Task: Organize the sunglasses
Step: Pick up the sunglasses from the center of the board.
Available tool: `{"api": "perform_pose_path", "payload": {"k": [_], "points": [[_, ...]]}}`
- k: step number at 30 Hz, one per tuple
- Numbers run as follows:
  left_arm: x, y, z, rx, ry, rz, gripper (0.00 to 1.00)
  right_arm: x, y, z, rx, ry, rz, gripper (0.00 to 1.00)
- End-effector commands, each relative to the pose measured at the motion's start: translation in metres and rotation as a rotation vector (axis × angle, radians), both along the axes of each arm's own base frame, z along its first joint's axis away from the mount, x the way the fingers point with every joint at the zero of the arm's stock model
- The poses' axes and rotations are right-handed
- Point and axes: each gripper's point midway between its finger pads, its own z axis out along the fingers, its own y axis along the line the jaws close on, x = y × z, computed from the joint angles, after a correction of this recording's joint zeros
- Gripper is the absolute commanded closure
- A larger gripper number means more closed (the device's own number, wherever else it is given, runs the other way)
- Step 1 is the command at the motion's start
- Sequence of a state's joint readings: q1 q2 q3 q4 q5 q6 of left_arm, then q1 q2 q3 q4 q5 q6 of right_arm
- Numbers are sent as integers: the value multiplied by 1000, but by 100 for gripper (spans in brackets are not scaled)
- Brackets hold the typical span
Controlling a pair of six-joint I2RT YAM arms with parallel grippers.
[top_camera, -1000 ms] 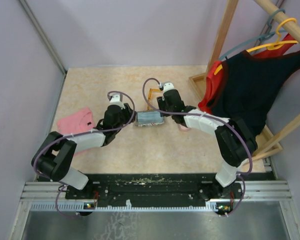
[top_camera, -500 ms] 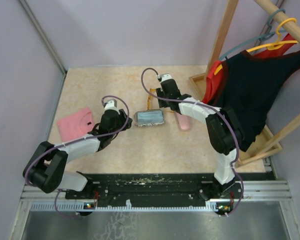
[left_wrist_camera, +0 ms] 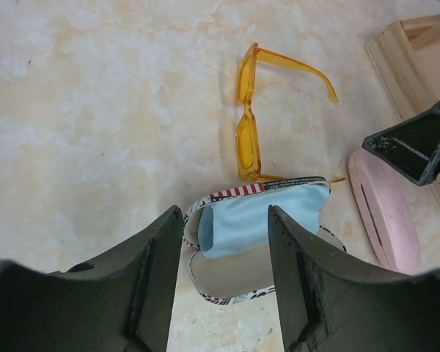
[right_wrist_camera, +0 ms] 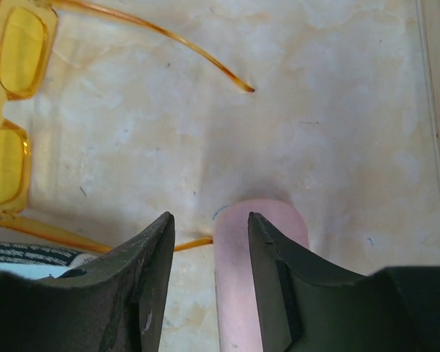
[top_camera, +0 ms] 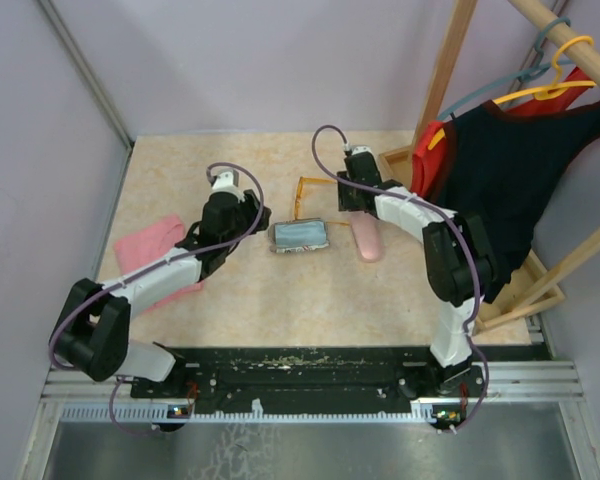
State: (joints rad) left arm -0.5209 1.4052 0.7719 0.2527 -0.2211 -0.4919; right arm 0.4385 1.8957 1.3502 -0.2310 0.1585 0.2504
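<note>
1. One pair of glasses shows in these views: the orange translucent-framed sunglasses [left_wrist_camera: 246, 139]. They lie flat on the table's middle, toward its far edge, with both thin arms unfolded.
2. Just on their near side sits a black-and-white printed case with red-striped trim [left_wrist_camera: 227, 193]. It is open, with a light-blue cloth [left_wrist_camera: 260, 220] filling it.
3. To the right of that case lies a pink oblong hard case [top_camera: 365, 240], which appears shut.
4. The left gripper [left_wrist_camera: 224, 213] hovers at the left side of the printed case, jaws spread with nothing between them.
5. The right gripper [right_wrist_camera: 209, 220] hangs over the far end of the pink case, jaws also apart and empty.
6. The task looks unfinished. The orange pair is uncased and unfolded, so folding and stowing remain.
7. No black-framed pair is visible. Whether one lies under the cloth or inside the pink case cannot be told.
</note>
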Motion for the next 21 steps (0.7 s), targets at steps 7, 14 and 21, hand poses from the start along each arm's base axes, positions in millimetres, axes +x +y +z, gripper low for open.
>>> {"api": "perform_pose_path", "payload": {"k": [7, 14, 21], "points": [[-21, 2, 13, 20, 59, -61, 44, 48, 15, 45, -133, -156, 328, 50], [-50, 18, 29, 13, 37, -70, 43, 94, 30, 50, -156, -213, 560, 35], [-64, 31, 35, 49, 18, -64, 42, 110, 53, 17, -158, -148, 763, 35]]}}
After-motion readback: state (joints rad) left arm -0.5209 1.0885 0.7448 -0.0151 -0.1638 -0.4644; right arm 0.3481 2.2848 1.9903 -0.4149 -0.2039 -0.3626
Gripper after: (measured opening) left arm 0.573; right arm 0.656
